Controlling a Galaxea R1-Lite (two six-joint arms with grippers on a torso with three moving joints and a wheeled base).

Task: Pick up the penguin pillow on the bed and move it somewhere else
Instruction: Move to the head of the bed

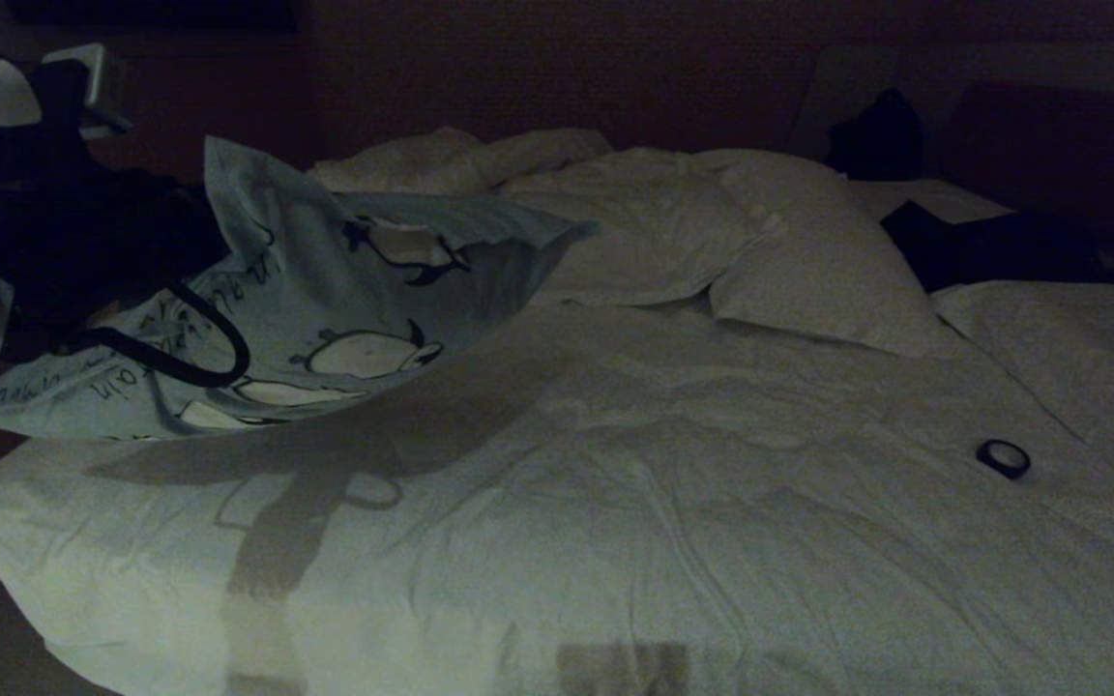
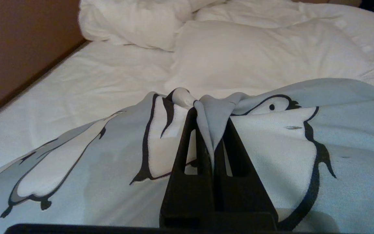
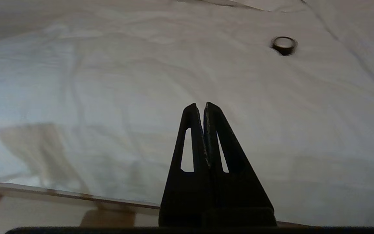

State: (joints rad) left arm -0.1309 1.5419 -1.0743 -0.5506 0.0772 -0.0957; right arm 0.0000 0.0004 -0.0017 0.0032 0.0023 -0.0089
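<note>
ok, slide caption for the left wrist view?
Left gripper fingers pinching a fold of the penguin pillow above the bed.

Left arm in head view is a dark mass at the frame's left edge, outline unreadable; left gripper (image 2: 211, 136) tips buried in a pinched fold of the light blue-grey penguin-print pillow (image 1: 344, 300), contact line hidden. Pillow's black cursive lettering too small to read. Small dark ring-shaped object (image 1: 1003, 457) on the white rumpled duvet: material unclear. Black shape (image 1: 987, 246) beside the white pillows, unidentifiable, too dark.
</note>
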